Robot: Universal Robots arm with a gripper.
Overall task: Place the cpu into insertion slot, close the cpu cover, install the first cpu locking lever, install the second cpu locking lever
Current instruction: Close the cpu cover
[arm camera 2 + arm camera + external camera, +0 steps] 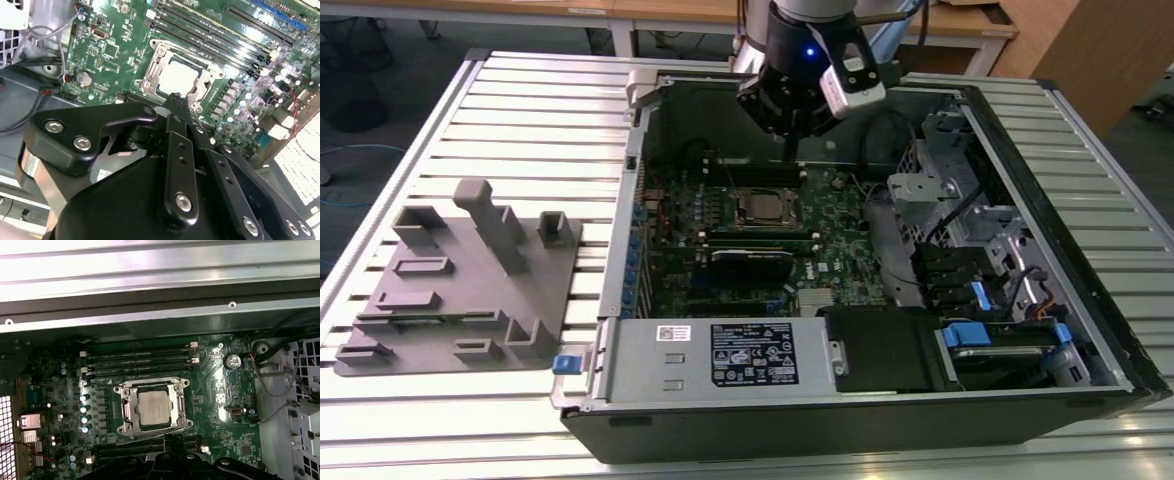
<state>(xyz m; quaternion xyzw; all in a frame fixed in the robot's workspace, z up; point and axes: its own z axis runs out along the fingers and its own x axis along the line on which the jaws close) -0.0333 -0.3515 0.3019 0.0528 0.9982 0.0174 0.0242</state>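
Already the cpu (154,408) lies flat in the insertion slot (734,208), its silver-grey face up, and the cpu cover (131,407) appears folded down around it, so that the chip shows through the frame's square window. In the exterior view this socket sits just above the centre of the frame, on the green motherboard (841,270) inside the open computer case (854,400), which rests on the slatted counter (520,110). The end effector (176,98) hangs in the upper middle of that frame, and its narrow black tip points down at the board just beyond the socket's far edge. From the tip, then, the socket lies a little lower in the frame and slightly toward the exterior view's left, near but apart; I see no contact with the cover or the chip. In the second wrist view the fingers (175,130) run together to one point, pressed shut with nothing visible between them. The socket is close to square, so it offers no strong long axis; the long black memory slots (140,357) beside it run across the exterior view from left to right. Whether either locking lever is latched I cannot tell. A grey parts fixture (467,290) stands on the counter at the frame's left, well apart from the work.
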